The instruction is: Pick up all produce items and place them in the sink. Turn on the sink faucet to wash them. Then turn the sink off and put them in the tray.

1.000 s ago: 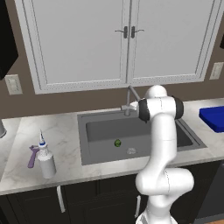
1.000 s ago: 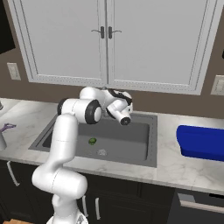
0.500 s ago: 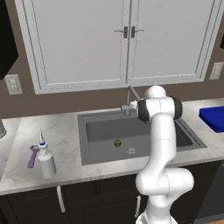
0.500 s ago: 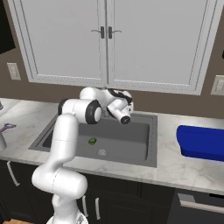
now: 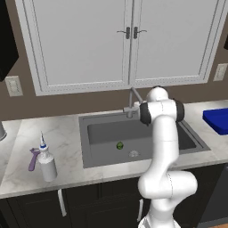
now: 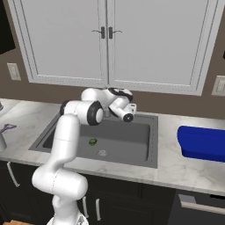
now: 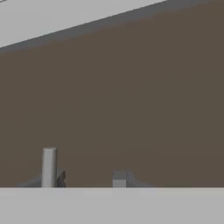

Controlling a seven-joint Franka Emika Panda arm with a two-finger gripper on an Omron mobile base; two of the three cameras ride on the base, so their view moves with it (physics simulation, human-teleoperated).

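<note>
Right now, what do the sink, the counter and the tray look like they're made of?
Sink: matte dark grey, perhaps composite or coated metal, no shine. Counter: polished pale stone, marble-like grey veining. Tray: smooth, uniformly bright blue, likely plastic.

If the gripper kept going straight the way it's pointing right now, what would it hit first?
Most likely the brown back wall behind the sink. The hand view faces that wall squarely, with the sink faucet low and off to one side, though depth is hard to judge.

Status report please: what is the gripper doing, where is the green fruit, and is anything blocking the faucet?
Gripper at the faucet, jaws hard to read. Lime on the sink floor, near the drain. Nothing in the way.
</note>
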